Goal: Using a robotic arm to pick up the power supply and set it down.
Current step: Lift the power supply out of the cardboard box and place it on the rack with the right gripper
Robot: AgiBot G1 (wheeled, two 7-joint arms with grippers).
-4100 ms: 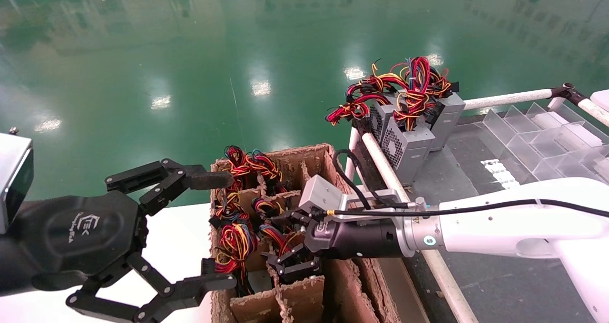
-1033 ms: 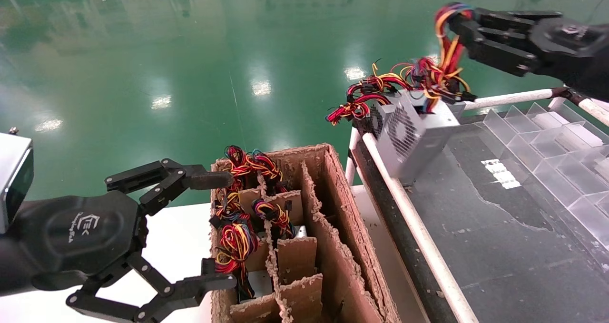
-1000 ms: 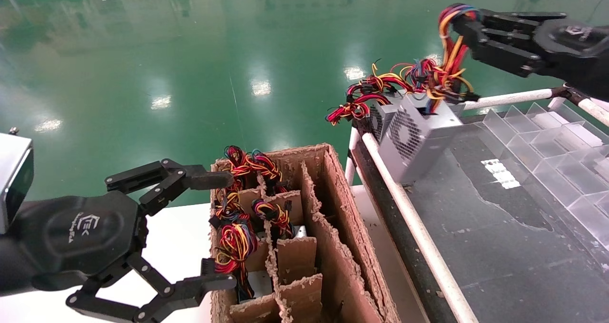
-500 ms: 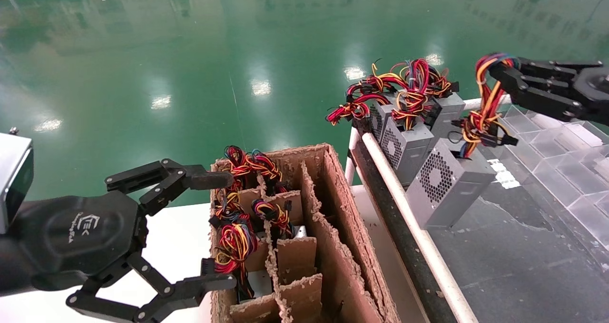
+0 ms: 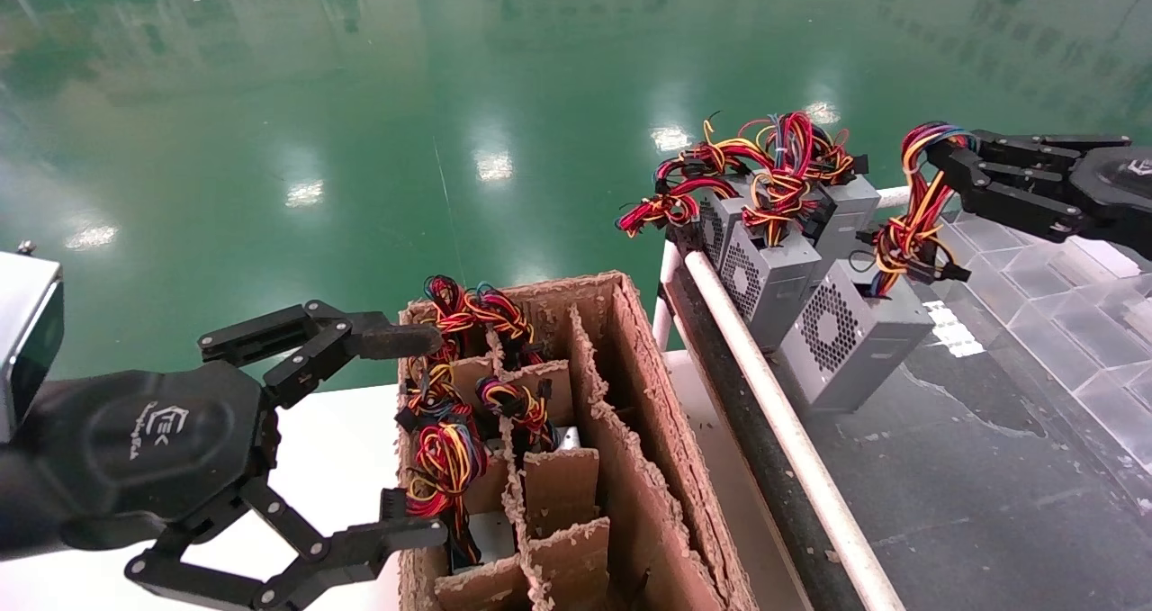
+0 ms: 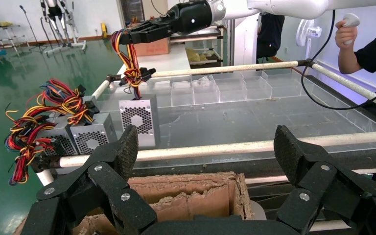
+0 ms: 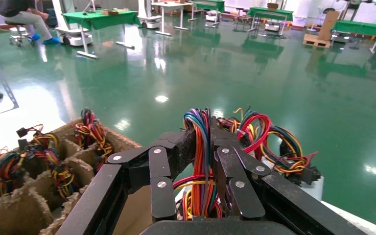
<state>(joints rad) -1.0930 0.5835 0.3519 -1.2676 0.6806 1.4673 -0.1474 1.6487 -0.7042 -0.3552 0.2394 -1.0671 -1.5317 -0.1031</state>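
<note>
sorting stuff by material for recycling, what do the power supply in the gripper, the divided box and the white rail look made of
Power supply, hung by its wires from the right gripper: looks like matte grey sheet metal, with a punched vent grille; the wires have glossy coloured plastic insulation.
Divided box: brown corrugated cardboard, with frayed, fuzzy torn edges.
White rail: smooth round tube, possibly painted metal or plastic; I cannot tell which.

— Items on the near side?
— One cardboard box point(image 5: 650, 467), brown, edges frayed, split into cells by cardboard dividers point(image 5: 558, 480). It stands on a white table point(image 5: 333, 449).
— Beside it?
— One dark work surface point(image 5: 972, 503), scuffed, edged by a white rail point(image 5: 781, 413). Clear plastic trays point(image 5: 1107, 323) lie along its far side.
— Surroundings?
— Glossy green floor point(image 5: 360, 98). Green-topped tables point(image 7: 100, 18) far off, one seated person point(image 7: 19, 14) near them. One person in black point(image 6: 372, 54) stands by the work surface.
</note>
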